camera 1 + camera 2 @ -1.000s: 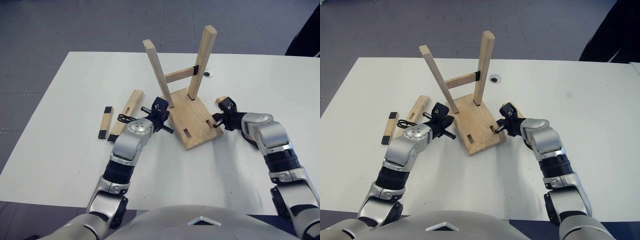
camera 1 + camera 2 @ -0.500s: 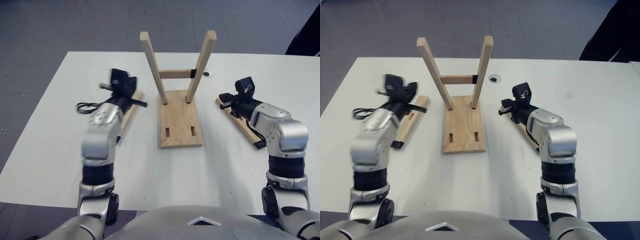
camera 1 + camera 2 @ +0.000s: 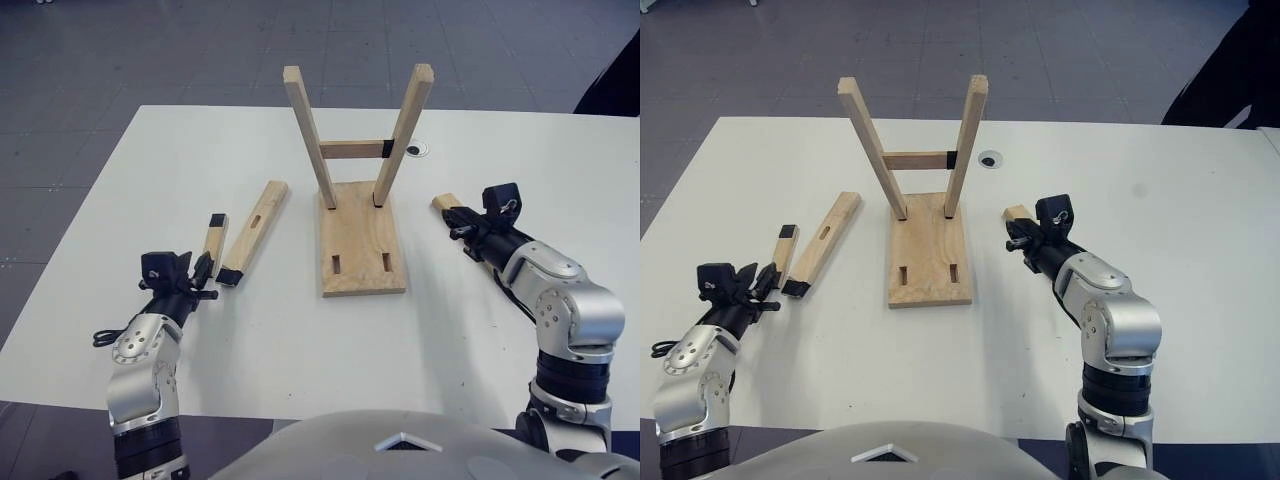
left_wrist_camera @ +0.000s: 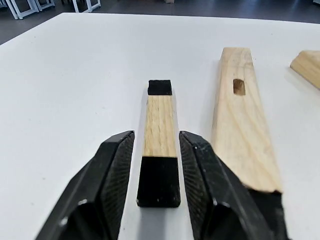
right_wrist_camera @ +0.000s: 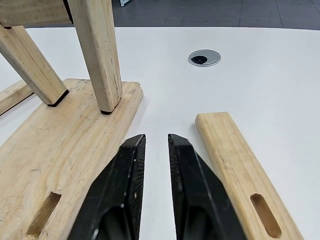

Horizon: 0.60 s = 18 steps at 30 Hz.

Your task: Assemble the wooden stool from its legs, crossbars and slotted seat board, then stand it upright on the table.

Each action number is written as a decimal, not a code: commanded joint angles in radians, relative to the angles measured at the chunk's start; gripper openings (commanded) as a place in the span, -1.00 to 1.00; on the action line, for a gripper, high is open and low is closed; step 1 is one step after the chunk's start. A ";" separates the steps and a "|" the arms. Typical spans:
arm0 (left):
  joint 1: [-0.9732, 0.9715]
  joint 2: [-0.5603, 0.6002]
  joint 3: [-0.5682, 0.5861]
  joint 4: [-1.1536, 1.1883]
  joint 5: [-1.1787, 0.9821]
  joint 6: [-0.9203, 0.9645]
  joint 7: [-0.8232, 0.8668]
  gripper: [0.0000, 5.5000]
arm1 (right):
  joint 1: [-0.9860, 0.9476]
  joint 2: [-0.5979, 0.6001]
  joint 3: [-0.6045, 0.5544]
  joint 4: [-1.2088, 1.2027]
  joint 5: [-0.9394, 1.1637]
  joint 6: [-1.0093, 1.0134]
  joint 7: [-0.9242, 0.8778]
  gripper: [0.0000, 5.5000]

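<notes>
The slotted seat board (image 3: 360, 245) lies flat mid-table, with two legs (image 3: 308, 135) standing in its far slots and a crossbar (image 3: 350, 148) joining them. Left of it lie a loose leg (image 3: 255, 226) and a short black-tipped crossbar (image 3: 214, 240). My left gripper (image 4: 157, 172) is open low over the table, and the crossbar's near black end (image 4: 159, 186) sits just below its fingers. Another loose leg (image 5: 240, 170) lies right of the board. Just over its inner side, my right gripper (image 5: 154, 145) holds nothing, its fingers (image 5: 131, 165) a narrow gap apart.
A round grommet (image 3: 417, 148) sits in the white table (image 3: 300, 350) behind the stool. The two near slots (image 3: 338, 263) in the board are unfilled. Bare table lies in front of the board. The table's left edge is close to my left arm.
Both grippers have left the seat board, which turned from slanted to square. My left arm swung out left, then drew back to the short crossbar's near end. The right gripper settled beside the right leg.
</notes>
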 commanded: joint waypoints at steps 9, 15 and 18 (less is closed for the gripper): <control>-0.002 0.049 -0.085 0.181 0.043 -0.009 -0.009 -0.40 | -0.025 -0.030 0.025 0.003 0.018 -0.005 0.003 -0.70; 0.004 0.062 -0.087 0.160 0.030 -0.006 0.001 -0.64 | -0.023 -0.028 0.032 0.004 0.020 -0.002 -0.008 -0.69; 0.007 0.063 -0.077 0.150 0.037 -0.016 0.021 -0.83 | -0.024 -0.028 0.032 0.004 0.021 -0.001 -0.012 -0.69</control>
